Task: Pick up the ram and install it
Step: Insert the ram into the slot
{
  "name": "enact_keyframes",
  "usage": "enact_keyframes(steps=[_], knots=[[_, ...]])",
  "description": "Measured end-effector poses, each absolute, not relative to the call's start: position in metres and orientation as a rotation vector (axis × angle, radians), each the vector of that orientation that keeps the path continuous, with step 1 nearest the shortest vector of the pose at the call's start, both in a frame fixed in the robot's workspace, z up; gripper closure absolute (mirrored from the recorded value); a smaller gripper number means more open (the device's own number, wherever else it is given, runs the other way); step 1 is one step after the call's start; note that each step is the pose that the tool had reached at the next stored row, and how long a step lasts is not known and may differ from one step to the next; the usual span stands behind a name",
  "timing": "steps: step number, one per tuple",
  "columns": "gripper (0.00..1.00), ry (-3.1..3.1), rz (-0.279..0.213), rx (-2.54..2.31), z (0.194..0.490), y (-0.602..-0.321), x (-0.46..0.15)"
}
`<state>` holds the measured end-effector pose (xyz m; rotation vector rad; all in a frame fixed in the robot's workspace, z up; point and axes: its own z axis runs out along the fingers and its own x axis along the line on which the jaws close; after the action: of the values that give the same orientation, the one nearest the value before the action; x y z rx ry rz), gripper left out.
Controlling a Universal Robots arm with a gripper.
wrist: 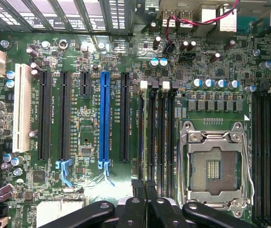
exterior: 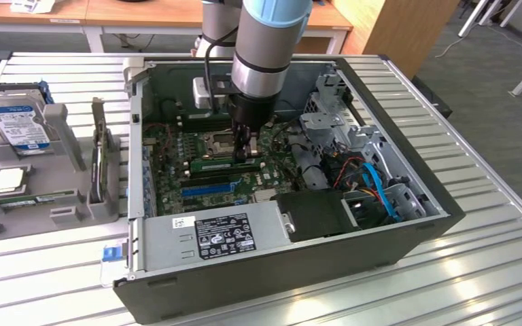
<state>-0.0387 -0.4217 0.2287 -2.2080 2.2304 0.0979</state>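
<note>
The ram [exterior: 217, 164], a long green stick, lies along a memory slot on the motherboard [exterior: 172, 157] inside the open computer case. My gripper [exterior: 247, 155] comes straight down from above and is shut on the stick near its end at the exterior view's right. In the wrist view the black fingertips [wrist: 136, 186] meet over the row of black memory slots [wrist: 161, 133], and the ram [wrist: 145, 137] shows edge-on as a thin strip running away from them. The empty processor socket [wrist: 213, 164] sits beside those slots.
The case [exterior: 270, 272] has its power supply [exterior: 215, 234] in front and drive cages with cables [exterior: 370, 183] at the exterior view's right. A grey holder [exterior: 62, 173] at the exterior view's left carries a hard drive [exterior: 14, 123], a processor chip [exterior: 7, 180], a bracketed card [exterior: 105, 159] and another green stick [exterior: 39, 200].
</note>
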Motion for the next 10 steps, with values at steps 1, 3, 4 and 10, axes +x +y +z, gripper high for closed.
enact_keyframes(steps=[1,3,4,10], knots=[[0.88,2.231,0.098,-2.208,0.2287,-0.4217,-0.0387],[0.88,2.23,0.098,-2.208,0.2287,-0.4217,-0.0387],[0.88,2.23,0.098,-2.209,0.2287,-0.4217,-0.0387],[0.88,2.218,0.098,-2.22,0.2278,-0.4216,-0.0387]])
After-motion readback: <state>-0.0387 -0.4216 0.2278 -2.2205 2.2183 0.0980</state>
